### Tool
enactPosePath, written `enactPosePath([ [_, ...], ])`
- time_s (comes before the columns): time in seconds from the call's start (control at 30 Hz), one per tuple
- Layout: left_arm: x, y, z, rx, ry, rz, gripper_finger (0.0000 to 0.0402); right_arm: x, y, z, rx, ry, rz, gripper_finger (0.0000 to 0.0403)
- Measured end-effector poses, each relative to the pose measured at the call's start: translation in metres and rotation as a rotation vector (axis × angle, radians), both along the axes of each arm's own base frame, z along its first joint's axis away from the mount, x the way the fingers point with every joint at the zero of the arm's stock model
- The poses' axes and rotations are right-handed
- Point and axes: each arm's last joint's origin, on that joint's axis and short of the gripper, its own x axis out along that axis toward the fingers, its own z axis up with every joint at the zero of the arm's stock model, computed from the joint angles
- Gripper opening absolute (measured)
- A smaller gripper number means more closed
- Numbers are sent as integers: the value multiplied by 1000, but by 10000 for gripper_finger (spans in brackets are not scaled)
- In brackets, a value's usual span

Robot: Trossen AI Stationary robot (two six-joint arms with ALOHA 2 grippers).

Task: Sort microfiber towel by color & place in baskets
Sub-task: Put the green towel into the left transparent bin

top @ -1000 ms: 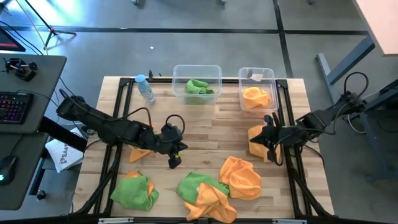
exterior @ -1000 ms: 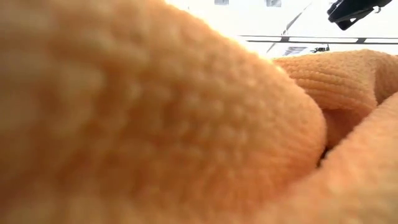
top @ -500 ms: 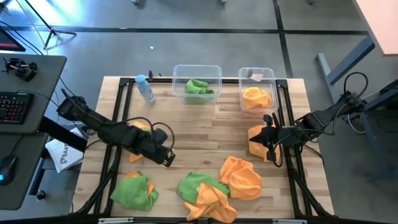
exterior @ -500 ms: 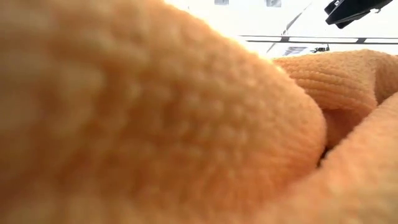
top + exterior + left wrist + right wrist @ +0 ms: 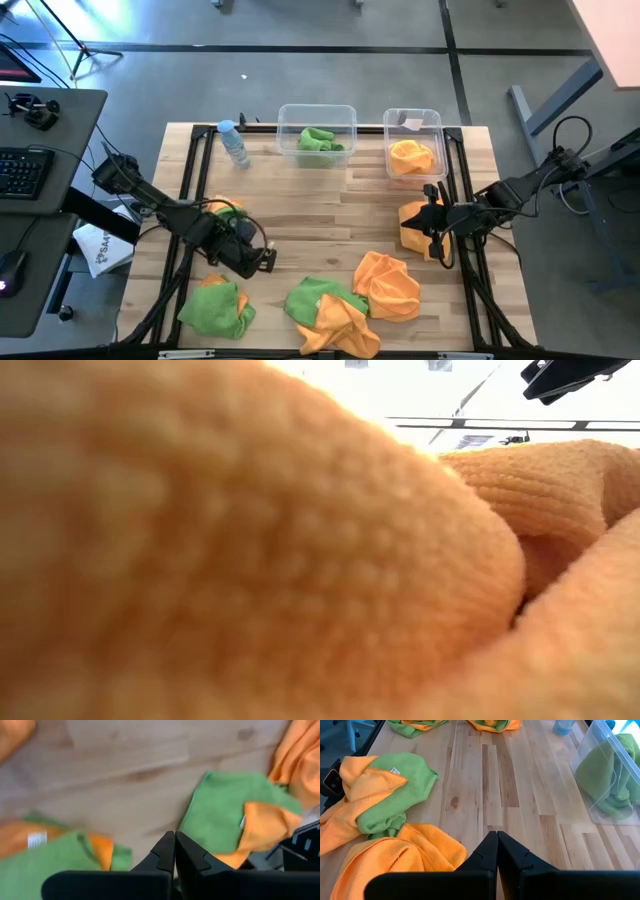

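Above the table, left hand, pressed together, has retreated toward the green towel.

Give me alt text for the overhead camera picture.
Two dark arms work a wooden table strewn with orange and green towels. The left gripper and right gripper are shut. At the far edge, the wider basket holds a green towel, the narrower basket an orange towel.

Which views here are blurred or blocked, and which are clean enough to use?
Low view: almost filled by an out-of-focus orange towel against the lens. Left wrist view: motion-smeared over table and towels. High and right wrist views: sharp, evenly lit.
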Motion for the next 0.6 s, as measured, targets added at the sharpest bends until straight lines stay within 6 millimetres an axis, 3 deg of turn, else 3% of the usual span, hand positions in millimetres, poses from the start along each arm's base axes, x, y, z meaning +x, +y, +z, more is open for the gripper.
enactPosePath([
  [0.3,-11,-27,-26,-83,285,28,0,0,0,0,-1,0,1,0],
  [0.6,-3,-41,-52,22,329,-119,0,0,0,0,-34,1,24,0],
])
